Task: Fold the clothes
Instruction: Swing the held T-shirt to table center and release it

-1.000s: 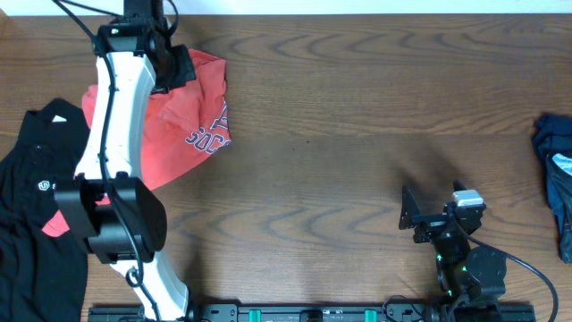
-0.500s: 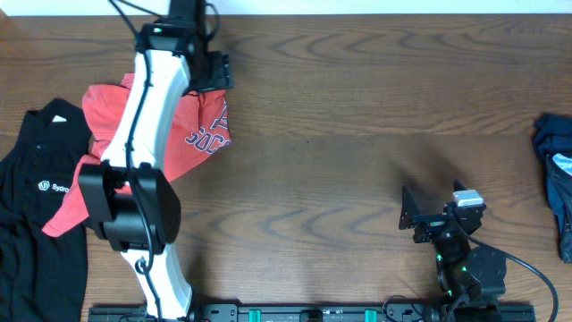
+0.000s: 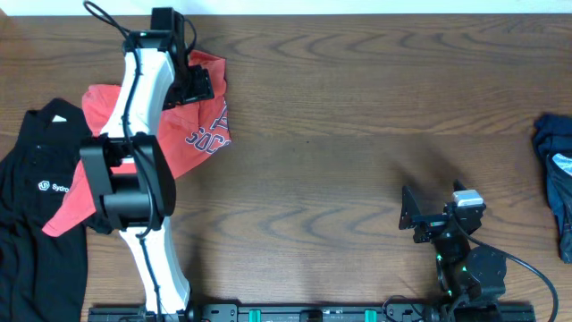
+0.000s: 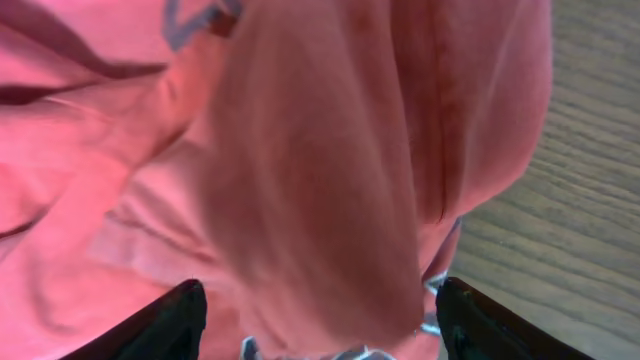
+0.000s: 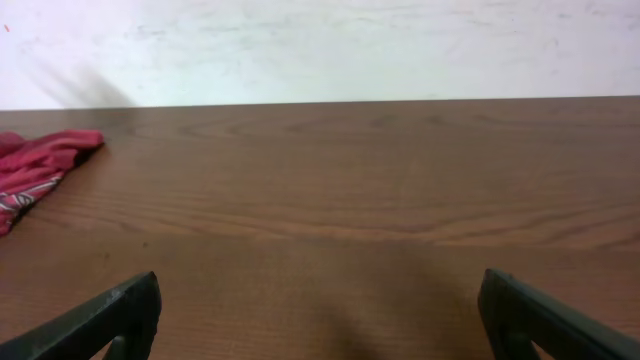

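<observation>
Above the coral T-shirt (image 3: pixel 183 148) we hold our left gripper (image 4: pixel 320 300) spread, likely to pinch its far edge; our right gripper (image 5: pixel 318 290) (spread, empty) rests well apart.

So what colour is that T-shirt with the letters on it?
The T-shirt is coral red, with white-outlined lettering. The overhead view shows it best.

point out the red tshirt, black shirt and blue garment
red t-shirt (image 3: pixel 207 136), overhead view, on its print
black shirt (image 3: pixel 36 215), overhead view, below its white logo
blue garment (image 3: pixel 554 139), overhead view, on its upper fold
</observation>
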`<control>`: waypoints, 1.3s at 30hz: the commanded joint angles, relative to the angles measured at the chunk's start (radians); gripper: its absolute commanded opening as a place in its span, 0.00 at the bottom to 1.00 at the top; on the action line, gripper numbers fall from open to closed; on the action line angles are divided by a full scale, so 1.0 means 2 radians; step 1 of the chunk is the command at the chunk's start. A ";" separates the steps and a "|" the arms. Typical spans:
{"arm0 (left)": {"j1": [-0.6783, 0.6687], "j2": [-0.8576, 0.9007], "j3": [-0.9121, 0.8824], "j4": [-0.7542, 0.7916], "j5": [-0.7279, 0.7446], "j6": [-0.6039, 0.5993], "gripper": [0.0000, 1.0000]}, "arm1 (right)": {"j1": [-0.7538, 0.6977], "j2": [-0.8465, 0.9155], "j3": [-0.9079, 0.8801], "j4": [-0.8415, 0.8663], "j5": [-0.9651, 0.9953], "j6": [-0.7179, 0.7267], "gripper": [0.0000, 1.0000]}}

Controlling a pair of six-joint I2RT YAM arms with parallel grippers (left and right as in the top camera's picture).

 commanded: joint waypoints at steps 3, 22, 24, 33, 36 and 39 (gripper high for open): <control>-0.002 0.030 0.003 0.006 0.002 0.009 0.30 | 0.006 -0.002 -0.002 0.000 -0.002 -0.005 0.99; -0.142 -0.114 0.008 0.023 0.005 0.003 0.06 | 0.006 -0.002 -0.002 0.000 -0.002 -0.005 0.99; -0.167 -0.131 0.008 0.029 0.005 0.005 0.06 | 0.006 -0.002 -0.002 0.000 -0.002 -0.005 0.99; -0.259 -0.149 0.009 0.035 0.007 0.005 0.06 | 0.006 -0.002 -0.002 0.000 -0.002 -0.005 0.99; -0.297 -0.149 0.009 0.048 0.007 0.005 0.06 | 0.006 -0.002 -0.002 0.000 -0.002 -0.005 0.99; -0.335 -0.149 0.009 0.080 0.007 0.005 0.06 | 0.006 -0.002 -0.002 0.000 -0.002 -0.005 0.99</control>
